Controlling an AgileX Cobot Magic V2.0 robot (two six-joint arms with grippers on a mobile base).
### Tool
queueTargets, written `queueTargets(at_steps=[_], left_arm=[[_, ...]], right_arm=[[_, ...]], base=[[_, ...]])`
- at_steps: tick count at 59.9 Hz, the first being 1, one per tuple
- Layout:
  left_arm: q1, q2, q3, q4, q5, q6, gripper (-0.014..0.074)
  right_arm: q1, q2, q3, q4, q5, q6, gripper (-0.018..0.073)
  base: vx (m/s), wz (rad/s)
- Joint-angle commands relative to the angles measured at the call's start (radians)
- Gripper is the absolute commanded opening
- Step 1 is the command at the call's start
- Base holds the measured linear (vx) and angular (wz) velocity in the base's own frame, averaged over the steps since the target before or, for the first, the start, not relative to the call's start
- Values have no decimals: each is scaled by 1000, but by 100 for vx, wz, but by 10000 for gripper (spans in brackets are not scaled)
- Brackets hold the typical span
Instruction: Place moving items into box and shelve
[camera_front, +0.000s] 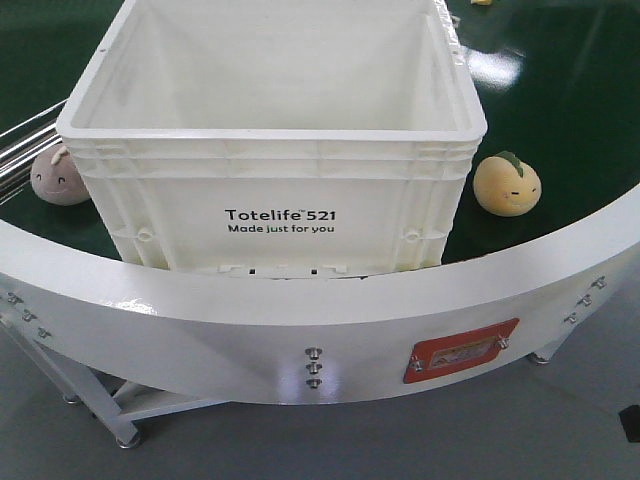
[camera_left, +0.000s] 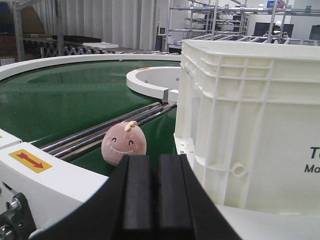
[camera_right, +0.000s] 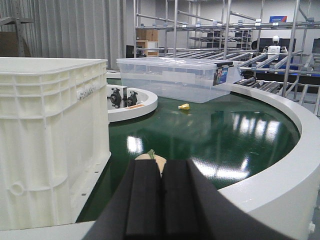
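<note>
Left gripper (camera_left: 155, 160) pointing level and forward, its two black fingers pressed flat together with only a thin seam between them and nothing clamped; right gripper (camera_right: 161, 165) in the same attitude, black fingers closed pad to pad, likewise gripping nothing.

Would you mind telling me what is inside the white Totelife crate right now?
Nothing shows inside the crate: the visible inner walls are bare white. Its front wall hides the near floor. The yellow plush and pink plush lie outside it.
</note>
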Motion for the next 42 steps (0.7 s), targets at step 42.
queueTargets(at_steps=[42], left_arm=[[-5,-14,21,-4,-96,-2,-13]], right_arm=[[-4,-14,16,-1,-96,-12,-15]], base=[[0,0]])
